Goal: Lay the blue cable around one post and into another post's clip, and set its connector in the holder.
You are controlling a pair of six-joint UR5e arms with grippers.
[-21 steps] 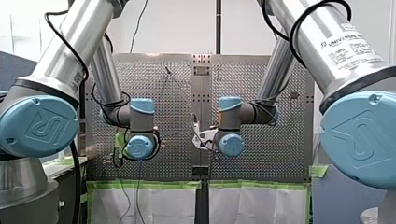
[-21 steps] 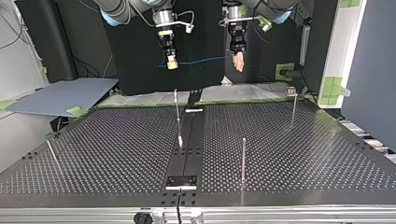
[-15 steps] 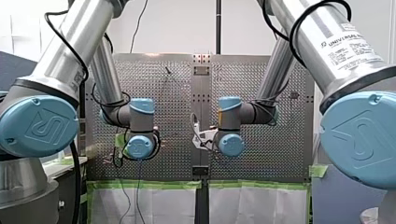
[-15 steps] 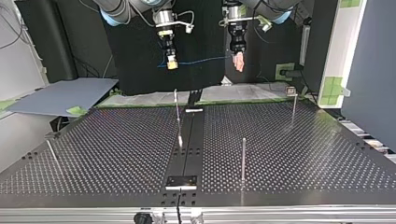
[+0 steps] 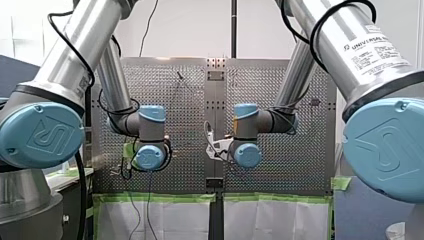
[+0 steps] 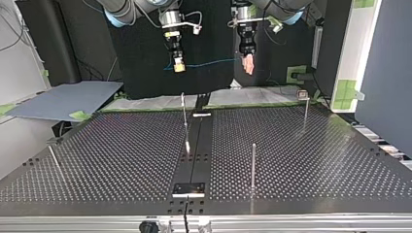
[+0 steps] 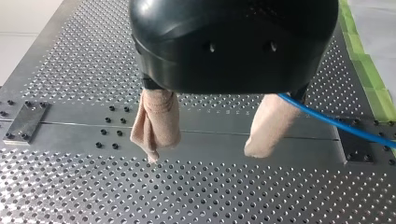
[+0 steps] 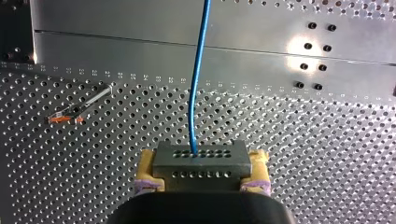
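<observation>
The right tool [image 8: 201, 173] pinches the grey perforated metal connector [image 8: 201, 156]; the spread left tool [image 7: 203, 150] should first grip the thin blue cable [image 8: 198, 93].

Plainly a robotics lab or test cell. Built around a perforated metal table [image 6: 301, 145] fitted with thin steel posts [image 6: 253, 165] and edged by an aluminium rail [image 6: 291, 222]. Flanked by two silver-and-blue industrial arms: my left arm [image 5: 65, 65], and my right arm [image 5: 345, 75] with its label [image 5: 372, 47] reading Universal Robots. Marked off with green tape [image 5: 160, 198], hung with a black backdrop [image 6: 141, 68], backed by a plain white wall [image 5: 190, 25].
</observation>
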